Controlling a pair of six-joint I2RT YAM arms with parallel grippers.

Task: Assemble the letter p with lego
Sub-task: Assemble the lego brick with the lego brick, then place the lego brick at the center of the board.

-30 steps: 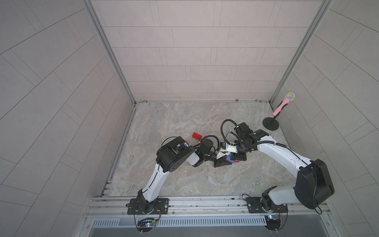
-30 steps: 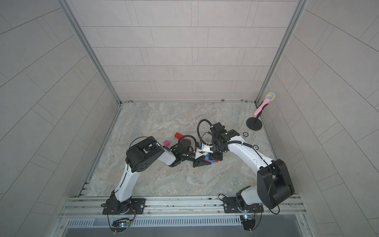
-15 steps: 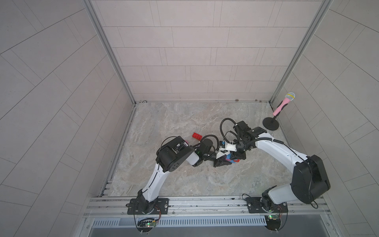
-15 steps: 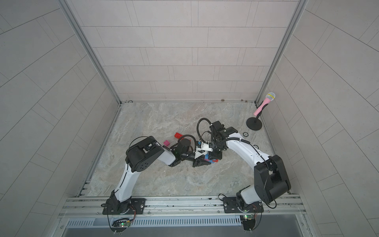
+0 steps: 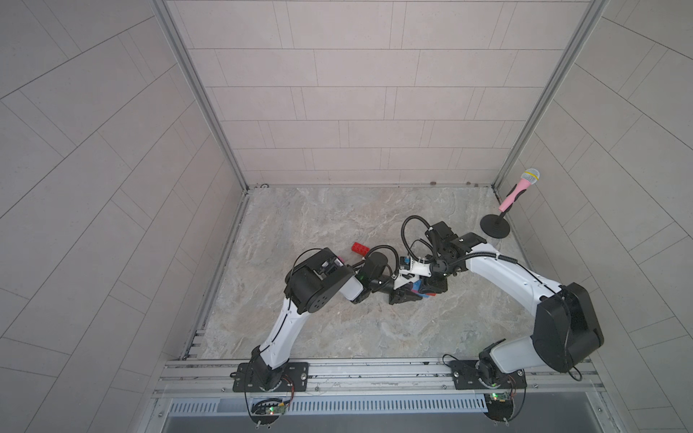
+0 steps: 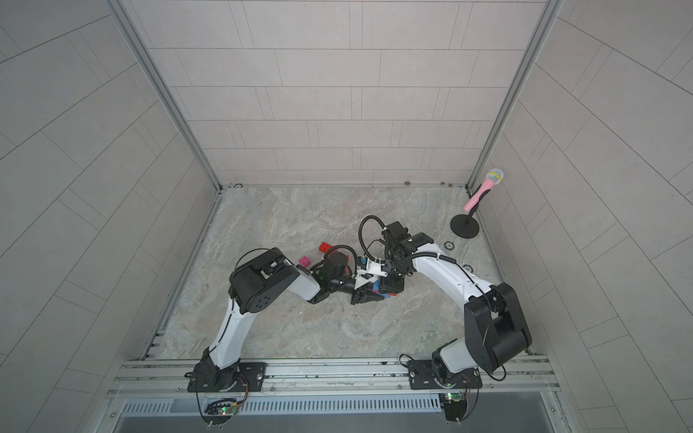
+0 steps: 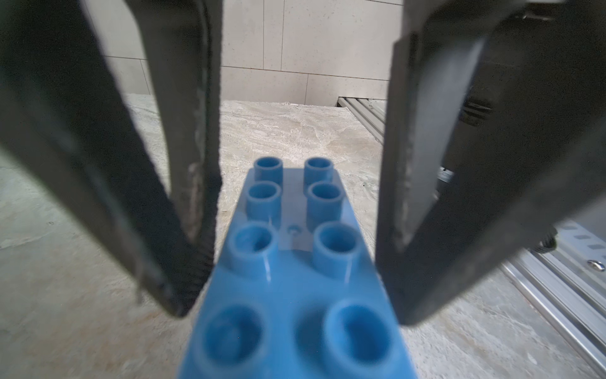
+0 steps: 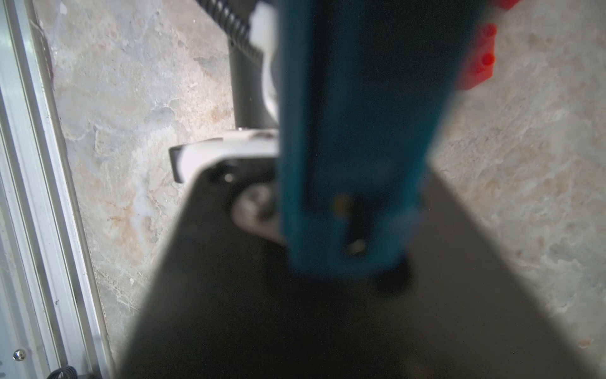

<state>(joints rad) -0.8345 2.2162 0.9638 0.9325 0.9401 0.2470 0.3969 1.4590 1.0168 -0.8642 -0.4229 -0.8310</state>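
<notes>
Right arm [image 5: 498, 273] has shifted a little. My left jaws grip the blue brick [image 7: 295, 262] over the marbled tabletop [image 5: 337, 225]; whether the right jaws are clenched, I cannot tell. Grey tiled walls [image 5: 356, 93] enclose it, with a pink microphone [image 5: 519, 189] in the far corner.

On the table [image 5: 337, 330], the long brick [image 7: 295, 262] sits between the left gripper's [image 5: 407, 296] fingers at the centre, with the right gripper [image 5: 431, 288] just beside it at 3 o'clock. A second brick [image 5: 359, 248] lies between 10 and 11 o'clock from there, and a smaller brick [image 6: 304, 261] lies at its 8 o'clock. The microphone stand [image 5: 495, 227] stands well apart at 2 o'clock.
</notes>
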